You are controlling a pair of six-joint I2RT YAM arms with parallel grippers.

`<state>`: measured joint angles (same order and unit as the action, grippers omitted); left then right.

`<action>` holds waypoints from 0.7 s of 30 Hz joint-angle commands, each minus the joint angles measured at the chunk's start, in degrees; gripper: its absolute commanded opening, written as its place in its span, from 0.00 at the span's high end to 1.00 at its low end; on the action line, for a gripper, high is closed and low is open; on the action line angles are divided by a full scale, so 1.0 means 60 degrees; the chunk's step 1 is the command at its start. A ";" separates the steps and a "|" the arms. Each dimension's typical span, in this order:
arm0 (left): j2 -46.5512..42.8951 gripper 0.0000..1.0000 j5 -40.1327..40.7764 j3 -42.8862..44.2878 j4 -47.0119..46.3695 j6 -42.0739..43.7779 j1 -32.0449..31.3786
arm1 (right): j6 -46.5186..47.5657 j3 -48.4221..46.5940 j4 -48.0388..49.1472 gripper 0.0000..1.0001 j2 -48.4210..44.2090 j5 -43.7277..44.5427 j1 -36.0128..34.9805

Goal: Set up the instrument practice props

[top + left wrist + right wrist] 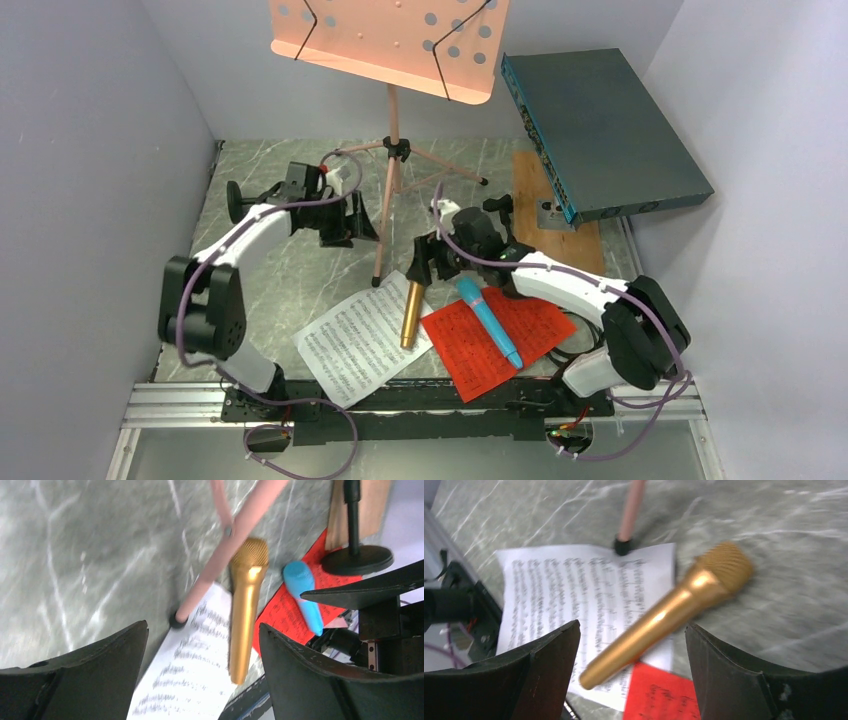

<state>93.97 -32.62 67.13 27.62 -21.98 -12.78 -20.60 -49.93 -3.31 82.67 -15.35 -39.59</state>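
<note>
Top external view: both grippers hanging open, nothing held

Just over the gold microphone [411, 312] the right gripper [425, 262] is hovering, fingers spread wide and gripping nothing. In the right wrist view the mic is showing below and between the two dark fingers, touching neither. Further back, the left gripper [352, 225] is also hanging wide apart and empty, beside the tripod legs [395, 190] and well apart from both mics.

Smooth and metallic with a round mesh head, the gold microphone is lying partly on the white sheet-music page [362, 338], handle toward the arm bases. Slim and matte, the blue microphone [490, 322] is lying diagonally on the red sheet-music page [545, 322], just beside the gold one. Both pages are lying flat: thin paper, printed staves, edges meeting.

At the back the pink music desk [390, 40], a hole-punched flat panel with black wire holders, is standing on thin pink legs with black rubber tips, one foot resting at the white page's edge. One black round-based pole [356, 557] is standing near the wooden board [560, 215] on the grey marble-patterned table [270, 290]
</note>
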 commanded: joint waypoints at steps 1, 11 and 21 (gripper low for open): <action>-0.1829 0.14 0.1253 -0.1134 0.1406 0.0180 0.0108 | -0.0197 0.0286 0.1087 0.21 -0.0087 -0.0499 -0.0980; -0.1833 0.10 -0.0310 -0.3643 -0.0353 -0.1111 0.0034 | -0.0752 0.0984 0.2233 0.22 0.0936 -0.0858 -0.1718; -0.1022 0.10 0.0907 -0.3253 0.0724 -0.0715 -0.1375 | -0.1072 0.1745 0.2702 0.23 0.0999 -0.0867 -0.1708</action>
<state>89.34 -28.80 47.20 30.26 -26.63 -18.44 -25.78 -40.80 9.63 89.14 -20.27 -49.82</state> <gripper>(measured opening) 0.905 0.774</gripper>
